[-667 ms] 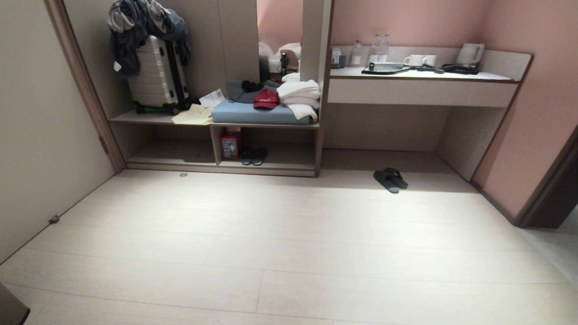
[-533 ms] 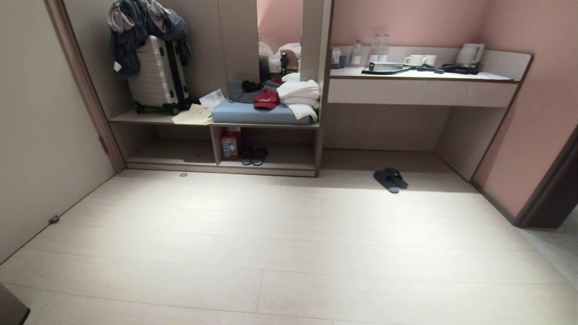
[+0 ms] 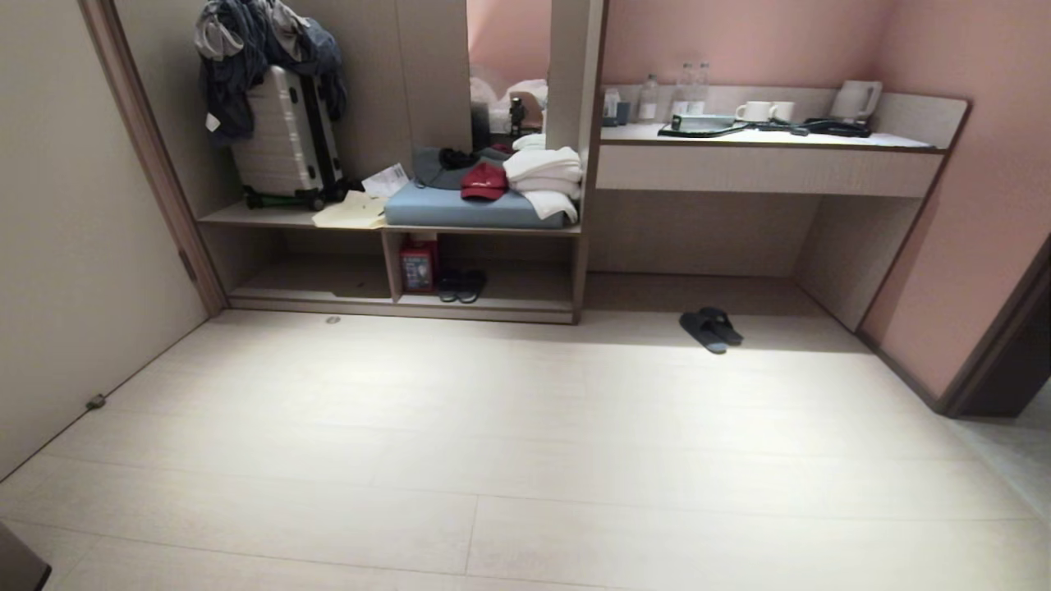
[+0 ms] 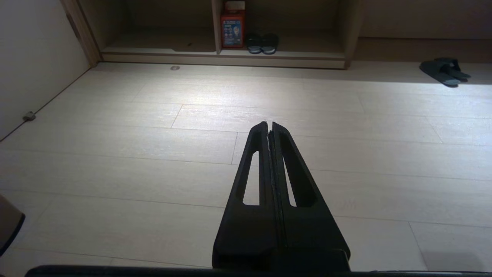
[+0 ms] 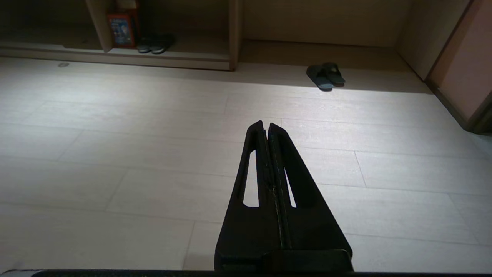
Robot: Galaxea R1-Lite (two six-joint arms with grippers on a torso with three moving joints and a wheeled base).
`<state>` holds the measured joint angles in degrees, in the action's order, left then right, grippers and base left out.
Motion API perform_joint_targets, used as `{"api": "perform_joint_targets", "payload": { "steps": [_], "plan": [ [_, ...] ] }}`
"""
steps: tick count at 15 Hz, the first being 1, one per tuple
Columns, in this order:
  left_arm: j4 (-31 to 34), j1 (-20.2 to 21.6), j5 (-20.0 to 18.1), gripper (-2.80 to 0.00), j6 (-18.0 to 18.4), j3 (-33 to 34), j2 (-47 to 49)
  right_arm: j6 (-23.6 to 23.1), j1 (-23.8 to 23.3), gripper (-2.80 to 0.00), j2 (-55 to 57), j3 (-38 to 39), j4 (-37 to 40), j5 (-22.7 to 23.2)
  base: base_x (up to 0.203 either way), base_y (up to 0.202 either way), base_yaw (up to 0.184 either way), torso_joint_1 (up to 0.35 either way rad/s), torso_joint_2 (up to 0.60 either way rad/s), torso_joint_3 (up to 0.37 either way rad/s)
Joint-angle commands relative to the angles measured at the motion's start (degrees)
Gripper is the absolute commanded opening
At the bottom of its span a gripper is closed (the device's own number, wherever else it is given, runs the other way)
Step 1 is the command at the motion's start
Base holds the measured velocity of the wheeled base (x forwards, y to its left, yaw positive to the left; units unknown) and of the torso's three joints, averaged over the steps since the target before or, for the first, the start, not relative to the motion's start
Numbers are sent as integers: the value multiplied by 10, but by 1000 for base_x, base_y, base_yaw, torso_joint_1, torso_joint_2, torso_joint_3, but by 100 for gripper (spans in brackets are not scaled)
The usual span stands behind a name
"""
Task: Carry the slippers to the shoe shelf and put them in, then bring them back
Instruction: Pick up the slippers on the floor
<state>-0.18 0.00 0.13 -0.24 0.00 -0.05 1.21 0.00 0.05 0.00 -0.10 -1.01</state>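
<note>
Slippers (image 3: 710, 328) lie on the floor beside the shoe shelf (image 3: 484, 308); we see both pincers (left (image 4: 268, 125), right (image 5: 265, 125)) closed, empty.

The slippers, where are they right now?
In the head view the slippers lie together on the floor to the right, before the recess under the desk, right of the shoe shelf.

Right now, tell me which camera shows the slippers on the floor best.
The right wrist view: the slippers lie unobstructed, side by side, straps visible, ahead of the shut right hand. The head view shows them smaller, below the desk. The left wrist view catches them near its edge.
</note>
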Motion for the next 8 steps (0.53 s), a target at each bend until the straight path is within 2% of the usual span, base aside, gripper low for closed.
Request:
{"api": "perform_joint_targets", "payload": {
  "steps": [1,8],
  "plan": [
    [0,0,0,-280,0,0,0,0,0,-280,0,0,0,0,182,0,-2,1,2,2],
    [0,0,0,-280,0,0,0,-4,0,-280,0,0,0,1,200,0,-1,2,3,2]
  ]
}}
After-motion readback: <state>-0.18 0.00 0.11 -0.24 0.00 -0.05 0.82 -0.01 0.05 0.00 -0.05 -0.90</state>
